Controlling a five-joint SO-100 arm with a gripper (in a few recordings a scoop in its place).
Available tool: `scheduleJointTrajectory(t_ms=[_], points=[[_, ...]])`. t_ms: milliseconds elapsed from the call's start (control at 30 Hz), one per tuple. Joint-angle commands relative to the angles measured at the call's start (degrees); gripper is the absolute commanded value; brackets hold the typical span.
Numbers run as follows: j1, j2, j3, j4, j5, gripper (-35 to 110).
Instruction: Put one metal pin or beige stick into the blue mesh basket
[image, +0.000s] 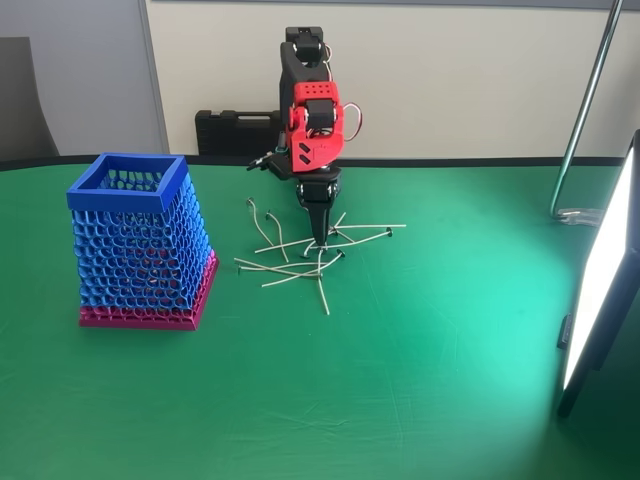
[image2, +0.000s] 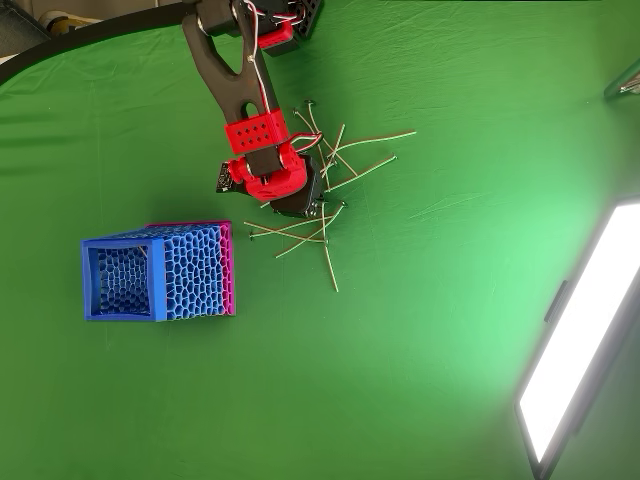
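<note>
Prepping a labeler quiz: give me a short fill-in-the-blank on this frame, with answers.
1. The blue mesh basket stands on a base band coloured ____.
2. The gripper points down into the pile of ____.
3. In the fixed view the basket stands to the ____ of the pile.
4. The table cloth is ____.

Missing words: magenta-pink; beige sticks; left; green

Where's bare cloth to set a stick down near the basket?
Free: the green strip between the blue mesh basket and the stick pile, and the wide cloth in front of both. Crowded: under the tool, among the sticks.
</note>
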Motion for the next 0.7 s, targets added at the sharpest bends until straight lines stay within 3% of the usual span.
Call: scheduleJointTrajectory(t_ms=[0,667], points=[[-0.7,0.2,-2.0,0.4,0.4,12],[-1.0,-0.1,0.2,-0.8,1.3,12]])
